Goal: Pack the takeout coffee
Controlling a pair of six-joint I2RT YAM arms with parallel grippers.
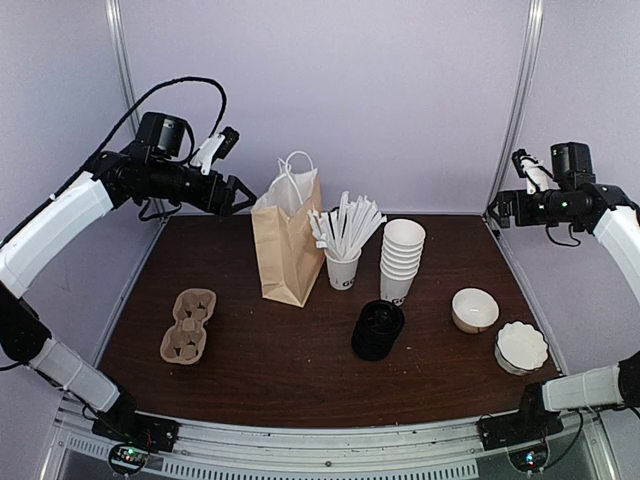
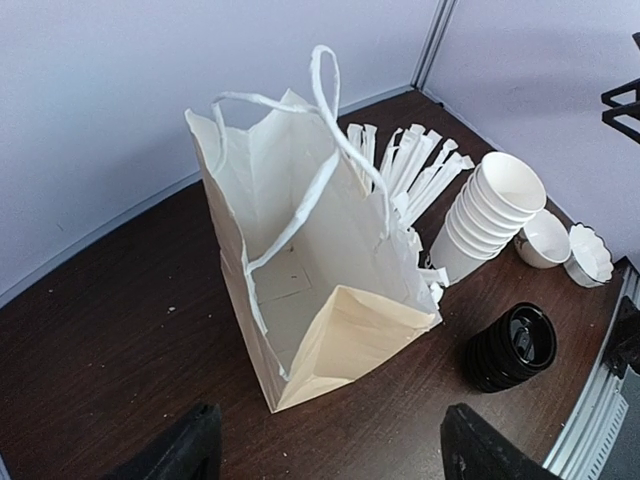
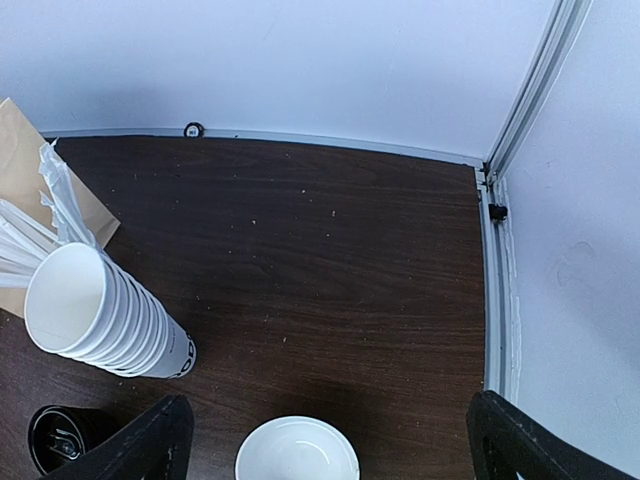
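Observation:
The takeout coffee, a white cup with a black dome lid, shows in no view. A brown paper bag [image 1: 287, 245] with white handles stands open at the back middle of the table. In the left wrist view the bag [image 2: 310, 280] looks empty down to its floor. My left gripper [image 1: 240, 197] is open and empty, high above the table just left of the bag; it also shows in the left wrist view [image 2: 330, 450]. My right gripper [image 1: 495, 212] is open and empty above the back right corner; it also shows in the right wrist view [image 3: 330, 440].
A lidless cup of white sticks [image 1: 343, 268] and a stack of lidless white cups [image 1: 402, 258] stand right of the bag. A stack of black lids [image 1: 378, 329] sits in front. A white bowl [image 1: 474, 309], a fluted white dish [image 1: 521, 346] and a pulp cup carrier [image 1: 189, 325] lie nearer.

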